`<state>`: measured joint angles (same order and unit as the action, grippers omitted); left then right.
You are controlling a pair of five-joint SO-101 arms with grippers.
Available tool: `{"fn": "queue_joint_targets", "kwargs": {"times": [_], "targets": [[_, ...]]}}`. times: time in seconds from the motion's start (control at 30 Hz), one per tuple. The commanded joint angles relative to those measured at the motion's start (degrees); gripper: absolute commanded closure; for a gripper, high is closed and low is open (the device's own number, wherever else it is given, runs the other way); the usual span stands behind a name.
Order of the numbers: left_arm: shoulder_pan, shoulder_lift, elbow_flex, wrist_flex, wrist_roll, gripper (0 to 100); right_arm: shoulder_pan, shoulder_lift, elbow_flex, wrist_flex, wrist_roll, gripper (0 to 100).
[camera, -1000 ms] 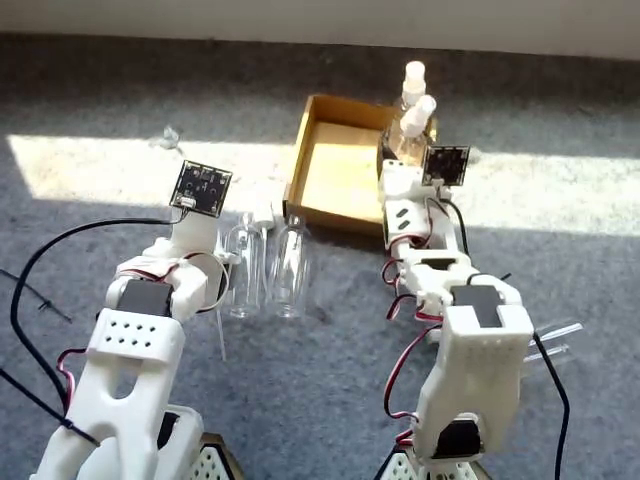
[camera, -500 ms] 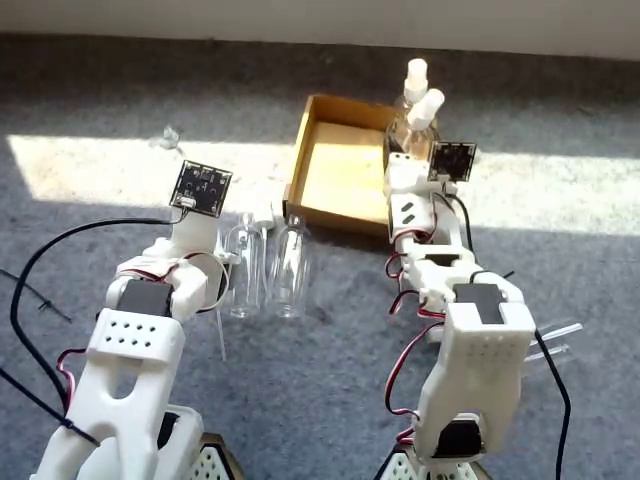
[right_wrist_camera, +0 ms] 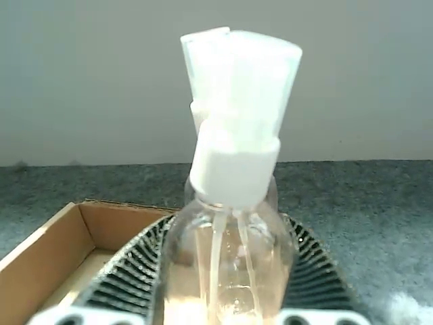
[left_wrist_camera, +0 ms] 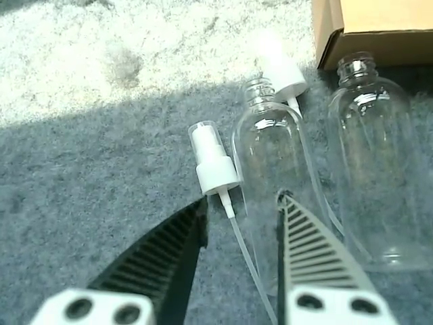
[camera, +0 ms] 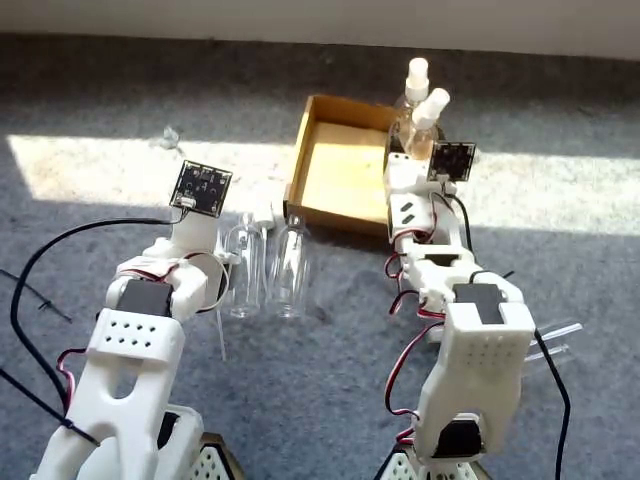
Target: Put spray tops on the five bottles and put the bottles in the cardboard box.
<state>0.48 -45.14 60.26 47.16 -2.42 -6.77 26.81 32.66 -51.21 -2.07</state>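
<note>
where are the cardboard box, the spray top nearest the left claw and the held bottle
cardboard box [camera: 338, 170], high view, bare floor
spray top [left_wrist_camera: 218, 172], left wrist view, white collar
held bottle [right_wrist_camera: 226, 264], right wrist view, clear body

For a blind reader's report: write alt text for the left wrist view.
The open left gripper hangs over a white spray top lying on grey carpet. Beside it lie two clear uncapped bottles with a second spray top between their necks, and a corner of the cardboard box beyond.
</note>
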Motion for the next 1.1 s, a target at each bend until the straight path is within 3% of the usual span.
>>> {"fn": "queue_joint_targets", "kwargs": {"times": [0.0,0.2,0.43,1.07], "targets": [[-0.1,-0.1,-0.5,-1.0,-0.4,84,0.4,-0.7,-2.7,-0.9,3.5,86.7],[-0.1,-0.1,-0.5,-1.0,-0.4,84,0.3,-0.6,-2.5,-4.5,6.0,85.8],[-0.1,-0.1,-0.5,-1.0,-0.4,84,0.3,-0.5,-1.0,-4.7,5.9,75.2],[-0.1,0.0,-0.5,-1.0,-0.4,84,0.4,-0.8,-1.2,-4.6,6.1,74.8]]}}
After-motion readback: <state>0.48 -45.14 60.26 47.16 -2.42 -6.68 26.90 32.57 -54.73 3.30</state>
